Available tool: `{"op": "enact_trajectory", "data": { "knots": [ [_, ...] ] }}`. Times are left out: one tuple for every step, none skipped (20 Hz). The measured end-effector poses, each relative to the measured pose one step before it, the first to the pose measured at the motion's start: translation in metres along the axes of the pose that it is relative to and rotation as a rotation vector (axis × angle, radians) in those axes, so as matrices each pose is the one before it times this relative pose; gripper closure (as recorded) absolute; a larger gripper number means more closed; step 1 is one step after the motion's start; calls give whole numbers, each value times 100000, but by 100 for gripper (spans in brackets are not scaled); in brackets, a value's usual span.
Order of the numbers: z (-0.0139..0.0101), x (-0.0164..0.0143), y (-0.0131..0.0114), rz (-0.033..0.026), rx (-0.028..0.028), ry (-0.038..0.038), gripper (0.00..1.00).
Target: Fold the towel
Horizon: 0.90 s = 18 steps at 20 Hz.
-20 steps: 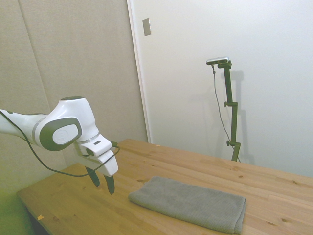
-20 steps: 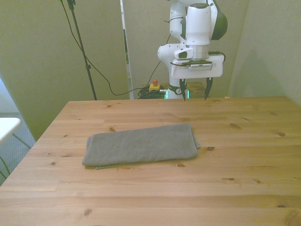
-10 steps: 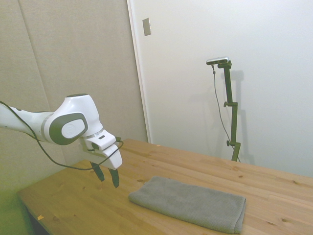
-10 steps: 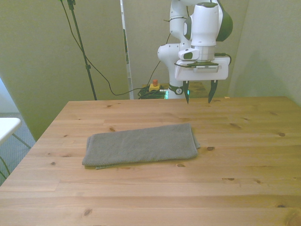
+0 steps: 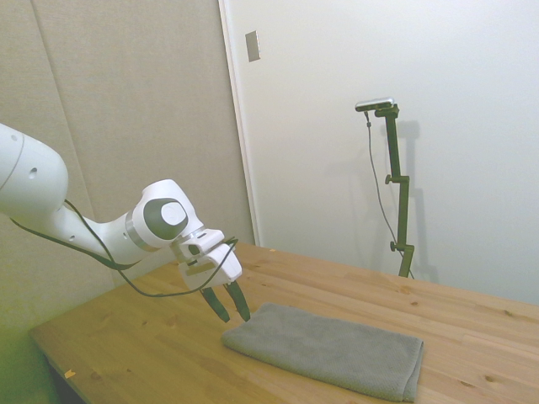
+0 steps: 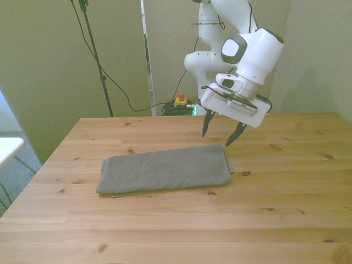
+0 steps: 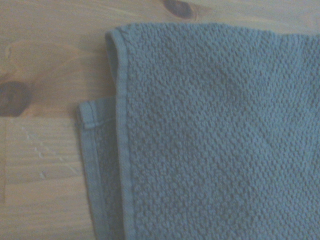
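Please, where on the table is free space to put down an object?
The table is bare on the front view's right of the towel, along the near edge, and at the front view's far left. The open gripper crowds the towel's right end.

Soft, even indoor light filled all three views, with no glare on the bench (image 6: 286, 220). In the side view a yellow-green tint stained the lower left corner, and the wall behind carried only faint shadows. The front view had a greenish cast overall; the towel (image 6: 165, 169) threw a thin shadow along its near edge. The wrist view was mildly soft, yet the towel's weave (image 7: 210, 140) and the wood knots remained readable.
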State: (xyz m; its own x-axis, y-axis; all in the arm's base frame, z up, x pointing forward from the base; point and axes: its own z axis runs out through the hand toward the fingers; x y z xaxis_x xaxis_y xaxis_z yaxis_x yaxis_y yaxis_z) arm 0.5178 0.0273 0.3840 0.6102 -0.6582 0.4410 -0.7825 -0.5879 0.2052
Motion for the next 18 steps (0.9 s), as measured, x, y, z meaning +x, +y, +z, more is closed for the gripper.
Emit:
{"op": "enact_trajectory", "data": {
  "knots": [
    [-120, -439, -688, -406, -1634, 2840, 0],
    [-177, -291, -573, 125, -1451, 3574, 0],
    [-116, -252, -482, 190, -1345, 2494, 0],
    [-41, -265, -415, -378, -846, 1243, 0],
    [60, -220, -324, -417, -889, 679, 0],
    [113, -195, -286, -562, -1106, 877, 0],
    [153, -161, -252, -797, -1035, 1263, 0],
    [177, -170, -317, -881, -447, 1053, 0],
    [86, -139, -354, -620, -60, 1185, 0],
    [37, -57, -353, -446, 88, 1644, 0],
    [-17, -116, -415, -496, 228, 1472, 0],
    [2, -195, -381, -717, 140, 1268, 0],
    [65, -315, -356, -689, 84, 906, 0],
    [100, -401, -327, -534, 26, 416, 0],
    [85, -358, -274, -666, 4, 472, 0],
    [111, -311, -240, -589, 6, 313, 0],
    [128, -222, -196, -473, 132, 346, 0],
    [99, -137, -146, -395, 241, 322, 0]
  ]
}}
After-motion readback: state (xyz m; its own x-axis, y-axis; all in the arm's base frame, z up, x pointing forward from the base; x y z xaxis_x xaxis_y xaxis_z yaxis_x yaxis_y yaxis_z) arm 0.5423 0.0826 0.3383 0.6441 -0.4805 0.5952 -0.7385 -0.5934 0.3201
